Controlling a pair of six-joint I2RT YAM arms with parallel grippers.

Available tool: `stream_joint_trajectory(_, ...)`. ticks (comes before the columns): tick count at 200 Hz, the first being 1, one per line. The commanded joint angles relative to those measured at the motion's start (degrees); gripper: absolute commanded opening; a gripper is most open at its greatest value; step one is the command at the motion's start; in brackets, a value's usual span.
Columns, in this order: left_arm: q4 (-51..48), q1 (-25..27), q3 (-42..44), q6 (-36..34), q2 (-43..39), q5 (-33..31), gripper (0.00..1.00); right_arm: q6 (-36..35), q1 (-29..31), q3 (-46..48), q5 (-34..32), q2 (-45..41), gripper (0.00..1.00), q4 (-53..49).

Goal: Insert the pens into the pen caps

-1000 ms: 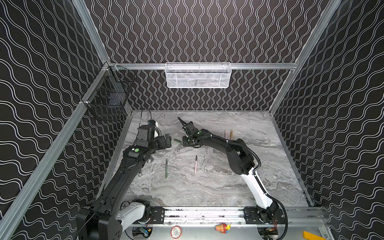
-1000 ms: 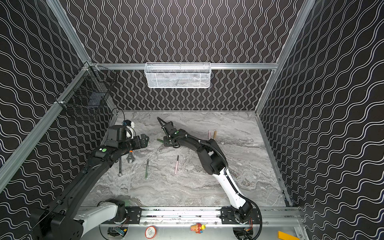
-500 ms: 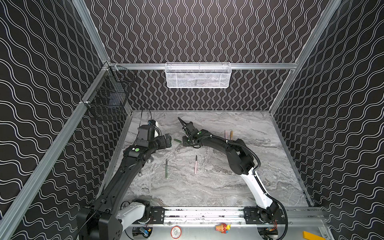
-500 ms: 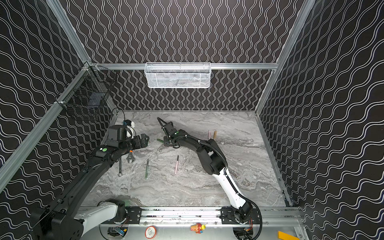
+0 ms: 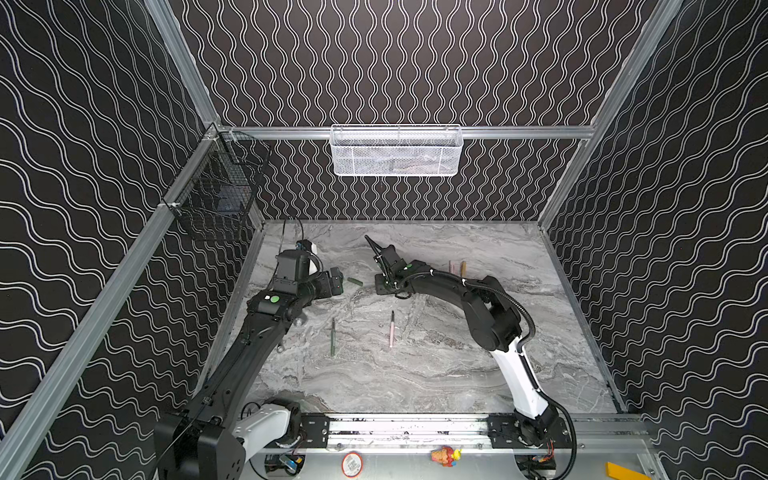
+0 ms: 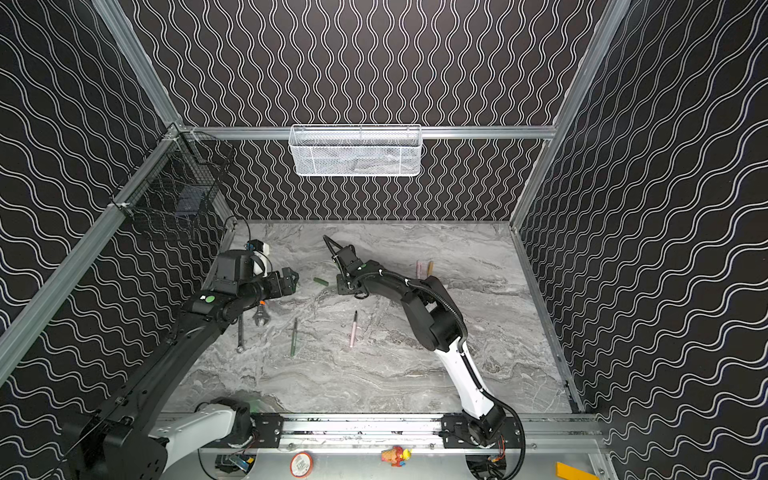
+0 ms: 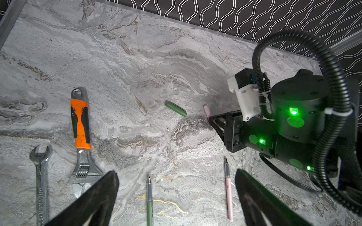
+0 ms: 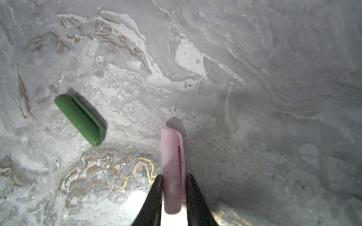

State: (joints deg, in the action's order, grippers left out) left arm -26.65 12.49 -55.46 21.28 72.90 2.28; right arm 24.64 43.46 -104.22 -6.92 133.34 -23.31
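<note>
Pink cap [image 8: 172,148], end in right gripper [image 8: 174,176]

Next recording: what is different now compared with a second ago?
The right gripper has closed its fingers onto the pink cap. The left gripper stayed open and in place; the green cap, green pen and pink pen have not moved.
</note>
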Motion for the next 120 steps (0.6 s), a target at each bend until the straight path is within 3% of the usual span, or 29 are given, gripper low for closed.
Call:
stream_joint_trajectory(1,1.8,-0.1,-0.1,0.2,0.2,0.2,0.96,-0.7,0.2,-2.0,0.2,0.4,0.23,0.2)
stream_joint_trajectory(37,1.9,-0.1,0.1,0.2,0.0,0.1,0.96,-1.5,0.2,-5.2,-0.5,2.9,0.31,-2.0)
stream_joint_trajectory(120,2.0,-0.1,0.0,0.2,0.0,0.3,0.96,-3.8,0.4,-12.6,-1.2,7.9,0.35,-5.9)
